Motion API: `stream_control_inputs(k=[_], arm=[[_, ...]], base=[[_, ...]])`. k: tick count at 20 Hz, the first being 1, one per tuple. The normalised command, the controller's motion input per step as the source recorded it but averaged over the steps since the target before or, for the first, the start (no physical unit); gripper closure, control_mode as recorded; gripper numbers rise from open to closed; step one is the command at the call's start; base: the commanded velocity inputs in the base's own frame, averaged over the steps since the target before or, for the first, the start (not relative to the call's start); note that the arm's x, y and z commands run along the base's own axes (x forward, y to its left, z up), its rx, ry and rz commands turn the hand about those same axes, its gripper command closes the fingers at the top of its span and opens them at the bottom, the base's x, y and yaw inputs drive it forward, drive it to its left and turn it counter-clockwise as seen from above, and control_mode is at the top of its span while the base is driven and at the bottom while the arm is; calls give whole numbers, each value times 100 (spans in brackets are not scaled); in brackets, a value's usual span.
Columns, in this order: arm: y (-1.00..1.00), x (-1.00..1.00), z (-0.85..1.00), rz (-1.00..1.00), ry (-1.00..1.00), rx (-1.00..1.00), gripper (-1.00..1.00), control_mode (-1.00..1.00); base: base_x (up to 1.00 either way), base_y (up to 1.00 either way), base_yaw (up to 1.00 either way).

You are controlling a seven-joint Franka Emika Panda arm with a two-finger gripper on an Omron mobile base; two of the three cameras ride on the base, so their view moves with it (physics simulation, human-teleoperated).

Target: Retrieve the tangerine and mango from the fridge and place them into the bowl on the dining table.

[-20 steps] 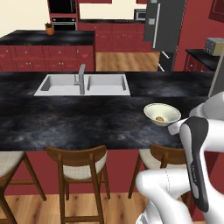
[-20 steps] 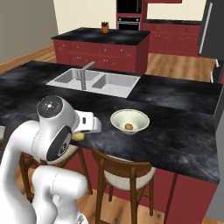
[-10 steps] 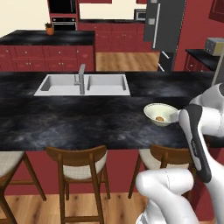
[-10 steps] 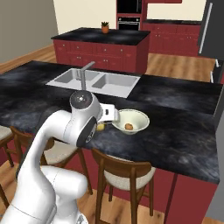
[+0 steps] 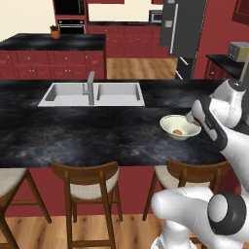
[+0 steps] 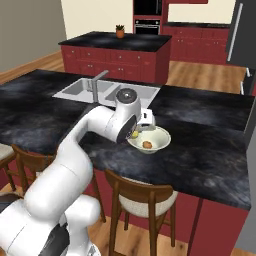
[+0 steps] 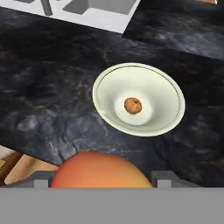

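Gripper (image 7: 99, 181) clamped on mango (image 7: 99, 171), now swung in from the near edge to just short of bowl (image 7: 173, 120) at 12 o'clock. 1 tangerine (image 7: 133, 105) already sits inside, on dining table (image 7: 52, 78). Only the drop remains.

arm (image 6: 80, 150): glossy white, rounded links | joints: dark grey caps | hand (image 7: 99, 178): grey finger tips
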Motion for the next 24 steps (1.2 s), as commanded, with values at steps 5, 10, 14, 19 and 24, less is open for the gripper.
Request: stream_control_inputs(k=[5, 10, 14, 19, 24], arm=[[-16, 94, -38, 1, 7, 0, 100, -100], [0, 71, -59, 0, 0, 0, 100, -100], [-3, 64, -60, 0, 0, 0, 100, -100], [-14, 55, -43, 0, 1, 0, 100, -100], [-21, 44, -30, 0, 1, 0, 100, -100]], base=[[0, 0, 0], [0, 0, 0], [0, 0, 0], [0, 0, 0], [0, 0, 0]])
